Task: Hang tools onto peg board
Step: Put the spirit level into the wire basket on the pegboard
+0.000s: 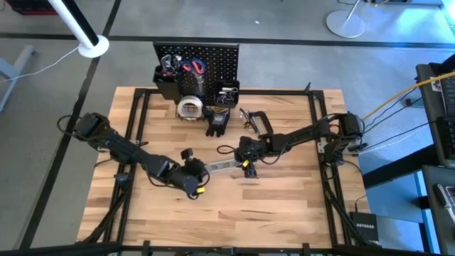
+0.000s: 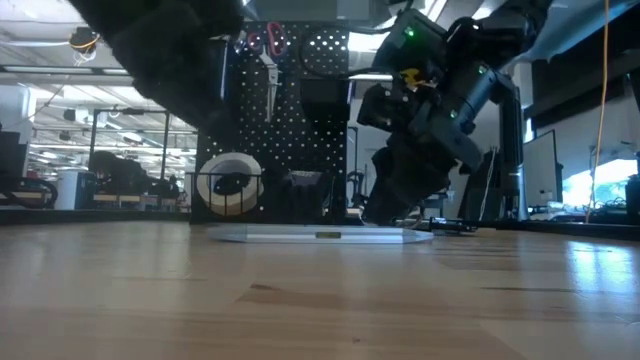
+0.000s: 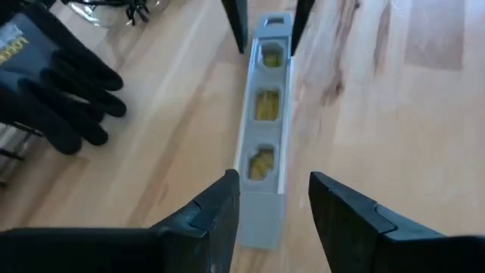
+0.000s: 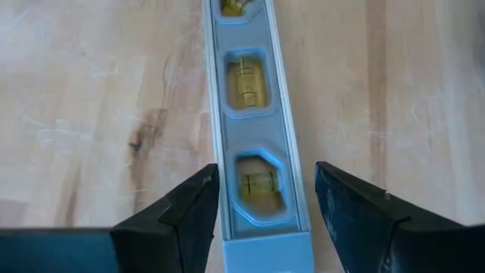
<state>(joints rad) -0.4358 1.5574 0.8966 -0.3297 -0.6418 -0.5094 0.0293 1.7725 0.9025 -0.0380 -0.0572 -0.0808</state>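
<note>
The silver level bar (image 1: 222, 165) lies flat on the bench (image 1: 284, 213), about midway across and well clear of the peg board (image 1: 213, 60) at the far edge. I have a gripper at each end of it. My left gripper (image 3: 273, 216) hovers well above one end with its fingers part open, so I am not clamped on it. My right gripper (image 4: 261, 220) is lower, at the other end, fingers spread wider, with bare wood visible between pads and metal.

I judge this bar to be rigid and light for its length — a hollow metal body that won't flex. The long side faces look smooth and painted, so they may be slippery under my pads. The three yellow vials (image 4: 246, 80) are the fragile part, and I'd keep pressure off them.

Best hold, I think, is across the narrow width near an end, on the solid stretch beyond the last vial. Gripped at one end alone it could pivot and droop, so a firm squeeze matters. It lies so low that my fingertips must nearly scrape the wood.
</note>
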